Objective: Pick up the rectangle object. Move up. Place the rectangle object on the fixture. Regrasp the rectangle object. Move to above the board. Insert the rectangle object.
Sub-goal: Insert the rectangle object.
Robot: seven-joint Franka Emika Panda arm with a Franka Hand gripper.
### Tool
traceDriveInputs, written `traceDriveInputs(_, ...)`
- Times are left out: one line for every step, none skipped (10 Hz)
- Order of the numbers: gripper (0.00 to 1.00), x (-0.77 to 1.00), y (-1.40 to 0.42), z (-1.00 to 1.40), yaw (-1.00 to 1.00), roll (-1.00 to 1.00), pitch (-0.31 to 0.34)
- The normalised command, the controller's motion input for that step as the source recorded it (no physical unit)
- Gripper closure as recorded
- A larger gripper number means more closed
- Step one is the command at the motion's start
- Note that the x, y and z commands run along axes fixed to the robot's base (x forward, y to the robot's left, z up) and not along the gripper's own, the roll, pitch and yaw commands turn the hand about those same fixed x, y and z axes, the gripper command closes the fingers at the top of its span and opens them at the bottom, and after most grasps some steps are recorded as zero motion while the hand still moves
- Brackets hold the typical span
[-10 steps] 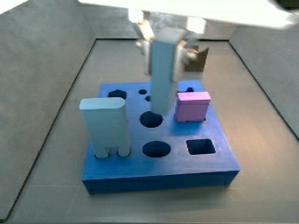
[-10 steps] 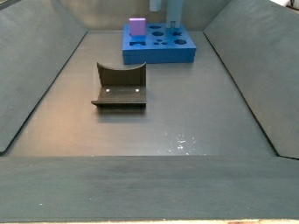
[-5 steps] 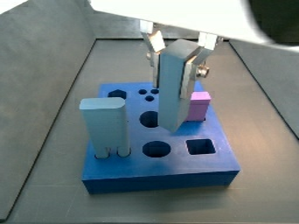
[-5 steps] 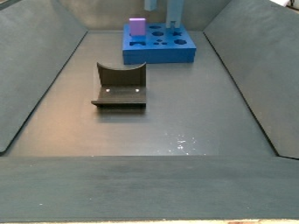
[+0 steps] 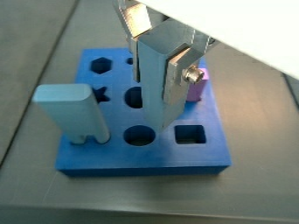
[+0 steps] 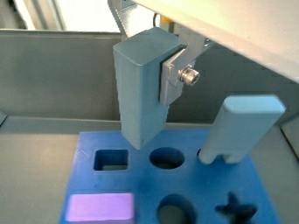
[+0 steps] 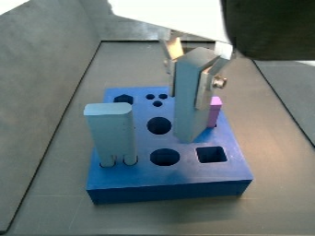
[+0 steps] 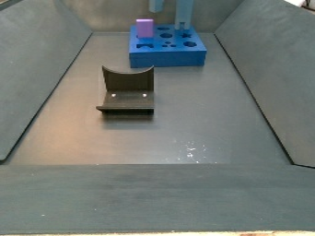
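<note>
Claw [image 7: 197,57] is clamped on the rectangle object [image 7: 191,92], holding it upright by its upper end, w/ silver fingers [image 5: 180,79] on either side; in a side view the slab hangs over the board [image 7: 185,180], lower end well above the top face near the pink cube [image 7: 213,112]; the tip is not touching or in a hole yet; in both wrist views the slab [image 5: 156,83] [image 6: 143,83] stands vertical over the board's [image 5: 140,157] [image 6: 128,192] middle, w/ the square hole [image 5: 190,134] and a round hole [image 5: 139,136] near it; tall pale blue round-topped block [image 7: 109,134] is seated at the board's left-near part, pink cube on the right-far part; fixture [image 8: 125,92] sits empty on the floor, well apart from the board [image 8: 170,46] at the far end, so pick-up, fixture placement & regrasp look done, judging from how things lie; move to above the board also looks done or nearly; left: the insert itself, i.e. line slab up w/ its slot, lower it in, let go; which hole is the target I can't tell from here; slab not seated yet as all of its length is above the board.
</note>
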Motion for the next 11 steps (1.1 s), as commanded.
traceDriveInputs(1.0,0.0,0.0,-0.3,-1.0,-0.08,0.0)
traceDriveInputs(1.0,0.0,0.0,-0.31,-1.0,-0.07,0.0)
traceDriveInputs(1.0,0.0,0.0,-0.32,-1.0,-0.07,0.0)
traceDriveInputs(1.0,0.0,0.0,-0.33,-1.0,-0.07,0.0)
traceDriveInputs(1.0,0.0,0.0,-0.33,-1.0,-0.06,0.0)
traceDriveInputs(1.0,0.08,0.0,-0.21,-0.97,-0.16,0.0)
traceDriveInputs(1.0,0.1,0.0,0.0,0.0,0.0,0.0)
traceDriveInputs(1.0,0.76,0.22,0.0,-0.29,-0.29,0.0)
traceDriveInputs(1.0,0.89,0.26,-0.02,-0.34,-0.27,0.0)
traceDriveInputs(1.0,0.89,0.27,-0.06,-0.34,-0.23,0.011)
traceDriveInputs(1.0,0.15,0.0,0.0,0.0,0.0,-0.074)
